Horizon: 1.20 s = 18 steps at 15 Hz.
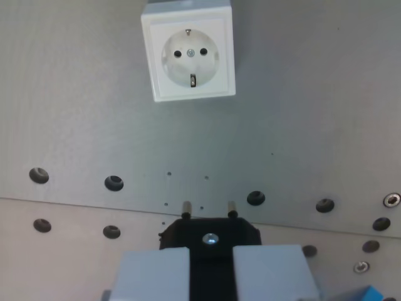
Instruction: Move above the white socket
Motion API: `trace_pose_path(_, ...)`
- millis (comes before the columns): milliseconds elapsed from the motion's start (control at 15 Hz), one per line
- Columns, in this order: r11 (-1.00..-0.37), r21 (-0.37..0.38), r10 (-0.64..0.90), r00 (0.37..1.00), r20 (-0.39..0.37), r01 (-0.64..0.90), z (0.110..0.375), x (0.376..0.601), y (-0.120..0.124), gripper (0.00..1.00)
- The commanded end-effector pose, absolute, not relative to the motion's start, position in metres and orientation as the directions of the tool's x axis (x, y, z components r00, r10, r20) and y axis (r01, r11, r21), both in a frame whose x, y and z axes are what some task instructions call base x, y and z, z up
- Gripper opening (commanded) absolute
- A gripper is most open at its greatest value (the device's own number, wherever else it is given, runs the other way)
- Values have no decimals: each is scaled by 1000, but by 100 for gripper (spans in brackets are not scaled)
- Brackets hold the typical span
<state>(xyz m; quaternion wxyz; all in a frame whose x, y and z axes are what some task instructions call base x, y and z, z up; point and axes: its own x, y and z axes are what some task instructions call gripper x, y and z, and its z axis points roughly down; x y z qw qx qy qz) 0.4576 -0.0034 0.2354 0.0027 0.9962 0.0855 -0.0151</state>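
Note:
The white socket [188, 53] sits on the grey metal plate [301, 113] at the top of the wrist view, a little left of centre. It is a square box with a round recess, two pin holes and earth clips. My gripper [210, 266] is at the bottom centre, its two light grey fingers [156, 273] shut on a black plug [210, 235]. The plug's two metal pins [186, 207] point toward the socket. The plug is well below the socket in the picture and slightly to the wrist view's right of it.
A row of dark screw holes [113, 183] runs across the plate above a seam, with a second row [111, 231] on the lighter plate below. Small screws [391, 200] sit at the right edge. A blue object [369, 293] shows at the bottom right corner.

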Motion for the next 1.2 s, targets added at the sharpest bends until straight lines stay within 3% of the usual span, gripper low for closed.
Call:
trace_pose_path(67, -971, 11, 239, 968, 72, 238, 221, 454, -2, 0)
trace_pose_path(1200, -954, 7, 301, 952, 61, 301, 150, 470, 4, 0)
